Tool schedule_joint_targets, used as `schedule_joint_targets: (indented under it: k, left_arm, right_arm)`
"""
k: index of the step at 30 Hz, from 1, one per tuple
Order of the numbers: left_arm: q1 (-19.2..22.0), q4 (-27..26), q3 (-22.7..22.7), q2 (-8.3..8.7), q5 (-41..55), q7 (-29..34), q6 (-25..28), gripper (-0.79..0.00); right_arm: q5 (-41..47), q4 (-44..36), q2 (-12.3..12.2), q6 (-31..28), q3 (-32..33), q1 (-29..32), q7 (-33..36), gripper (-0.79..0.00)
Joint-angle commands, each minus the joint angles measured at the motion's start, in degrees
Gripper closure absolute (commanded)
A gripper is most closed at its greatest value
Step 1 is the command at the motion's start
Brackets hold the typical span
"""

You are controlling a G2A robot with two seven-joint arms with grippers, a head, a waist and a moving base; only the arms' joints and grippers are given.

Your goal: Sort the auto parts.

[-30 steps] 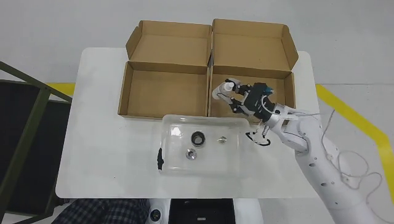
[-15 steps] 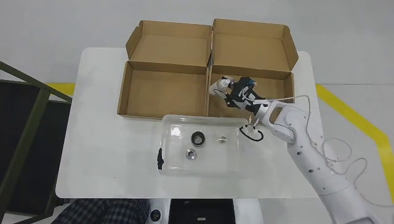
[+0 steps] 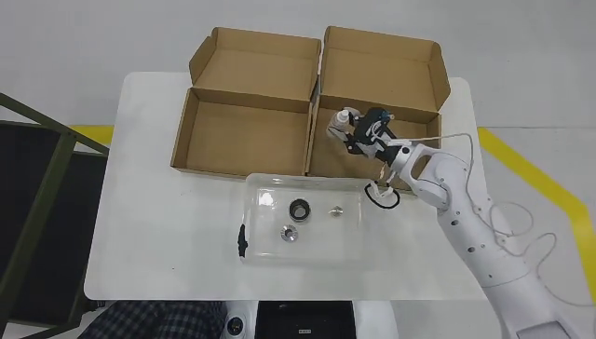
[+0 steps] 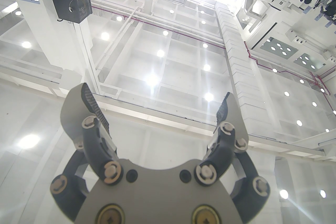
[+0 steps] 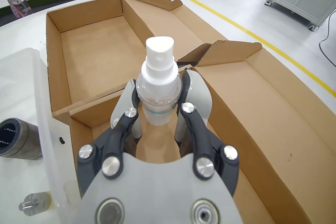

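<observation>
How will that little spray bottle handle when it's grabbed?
The spray bottle, held by the right gripper, looks like thin clear plastic: probably light, maybe slightly squashy. Its round, smooth body could slip, or roll if laid down.

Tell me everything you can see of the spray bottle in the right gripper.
The spray bottle is small, with a clear plastic body, a white pump collar and a white nozzle cap. A pale printed band rings the body. The right gripper is shut on the body from both sides, with the nozzle end pointing up. The bottle is over the right-hand cardboard box, near the wall beside the other box. Whether it touches the cardboard cannot be told.
</observation>
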State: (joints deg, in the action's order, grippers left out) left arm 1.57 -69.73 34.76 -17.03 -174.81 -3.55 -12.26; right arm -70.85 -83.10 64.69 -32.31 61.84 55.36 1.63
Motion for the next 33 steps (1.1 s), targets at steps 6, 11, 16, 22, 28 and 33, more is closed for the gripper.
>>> schedule_joint_targets:
  k: [6,11,16,22,28,33]
  left_arm:
    - [0.0,0.0,0.0,0.0,0.0,0.0,0.0,-0.785]
    - [0.0,0.0,0.0,0.0,0.0,0.0,0.0,-0.785]
    - [0.0,0.0,0.0,0.0,0.0,0.0,0.0,-0.785]
    - [0.0,0.0,0.0,0.0,0.0,0.0,0.0,-0.785]
    - [0.0,0.0,0.0,0.0,0.0,0.0,0.0,-0.785]
    - [0.0,0.0,0.0,0.0,0.0,0.0,0.0,-0.785]
  right_arm:
    - [-0.1,3.0,0.7,0.4,-1.5,-2.3,2.1,0.0]
    - [-0.1,5.1,1.3,0.6,-3.0,-3.8,3.1,0.0]
    - [-0.2,7.1,1.8,0.9,-4.1,-4.9,3.9,0.0]
    - [-0.3,8.7,2.2,0.8,-4.8,-5.4,4.2,-0.271]
    - [-1.1,8.3,2.2,0.5,-4.6,-4.9,4.4,-0.48]
    - [-1.5,6.6,1.9,0.1,-3.4,-3.8,4.7,-0.727]
